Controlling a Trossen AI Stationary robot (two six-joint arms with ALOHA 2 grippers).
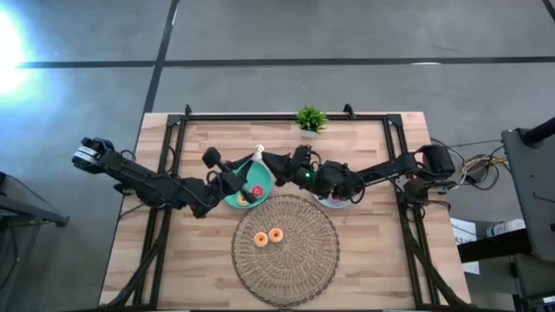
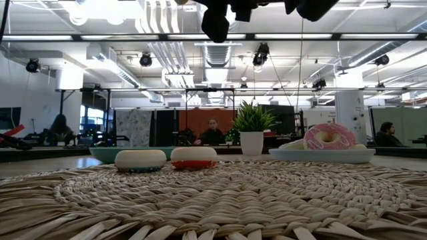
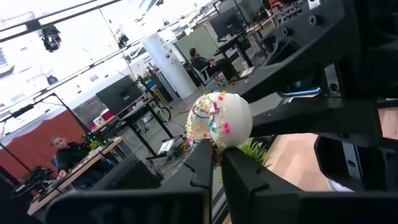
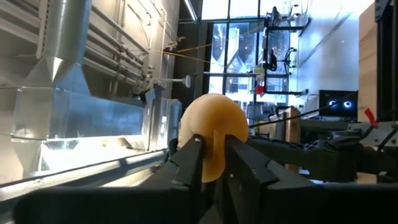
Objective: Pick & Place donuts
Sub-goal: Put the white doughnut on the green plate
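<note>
Wood-plank counter with a woven mat holding two small orange donuts, before an open office where people sit. Both end effectors meet above the teal plate: left end effector and right end effector pinch the same white sprinkled donut, partly hidden.
</note>
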